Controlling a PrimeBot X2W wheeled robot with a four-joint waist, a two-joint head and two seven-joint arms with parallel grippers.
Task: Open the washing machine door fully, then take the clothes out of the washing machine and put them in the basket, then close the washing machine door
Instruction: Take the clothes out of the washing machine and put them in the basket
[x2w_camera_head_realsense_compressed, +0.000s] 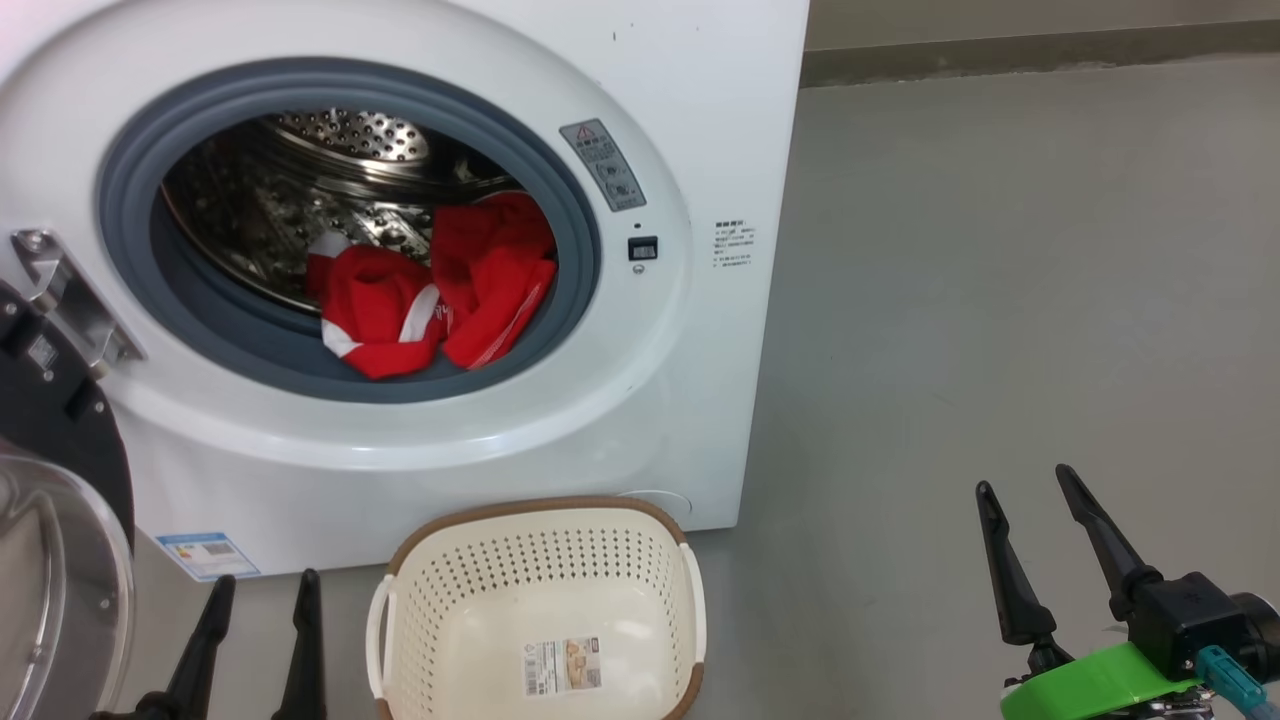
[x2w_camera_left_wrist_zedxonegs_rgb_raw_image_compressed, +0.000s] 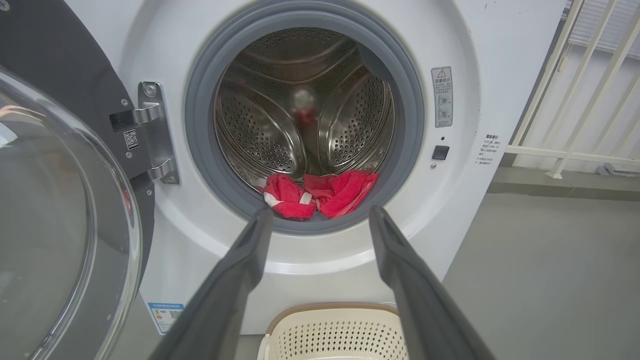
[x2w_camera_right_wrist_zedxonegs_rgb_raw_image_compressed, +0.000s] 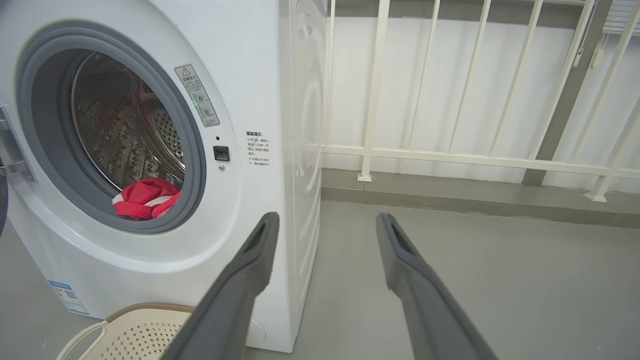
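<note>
The white washing machine stands with its door swung open to the left, glass bowl facing out. Red clothes with white stripes lie at the front of the steel drum, also the clothes in the left wrist view and the clothes in the right wrist view. The cream basket sits on the floor below the opening with nothing in it but its paper label. My left gripper hangs open at the lower left, beside the basket. My right gripper is open over the floor to the right.
The door hinge bracket juts out at the left of the opening. A white railing and a low kerb run behind the machine on the right. Grey floor stretches to the right of the washer.
</note>
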